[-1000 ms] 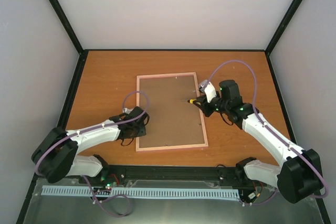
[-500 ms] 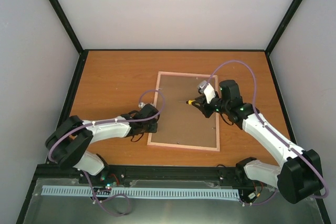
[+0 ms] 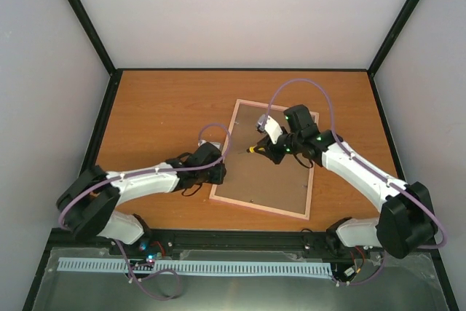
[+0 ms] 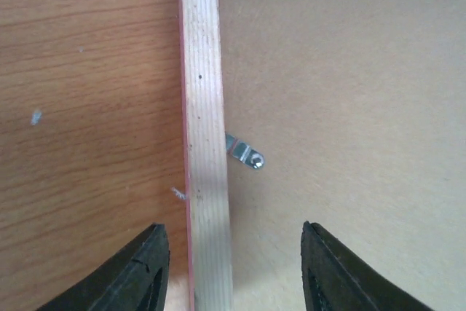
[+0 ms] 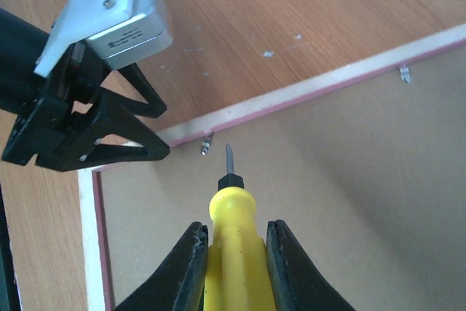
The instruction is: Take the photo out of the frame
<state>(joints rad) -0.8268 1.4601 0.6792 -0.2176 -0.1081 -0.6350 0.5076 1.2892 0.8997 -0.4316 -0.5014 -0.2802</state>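
The frame [image 3: 251, 180] lies face down and skewed on the table, brown backing board up, thin pink border around it. The photo is hidden under the board. My left gripper [image 3: 216, 170] is open at the frame's left edge. In the left wrist view the gripper [image 4: 233, 267] has one finger on each side of the wooden edge strip [image 4: 204, 107], next to a small metal tab [image 4: 245, 152]. My right gripper [image 5: 233, 232] is shut on a yellow-handled screwdriver [image 5: 233, 260]. It holds the tip [image 5: 229, 156] well above the board, toward that same metal tab [image 5: 206, 143].
The orange-brown wooden table [image 3: 153, 107] is ringed by a black rail and grey walls. In the right wrist view, the left arm's wrist camera and fingers [image 5: 87, 121] sit right beside the screwdriver tip. Another tab [image 5: 405, 73] shows on the frame's far edge.
The frame has slid to the right and turned clockwise, with my left gripper following at its left edge. My right gripper with the screwdriver has moved left over the board.
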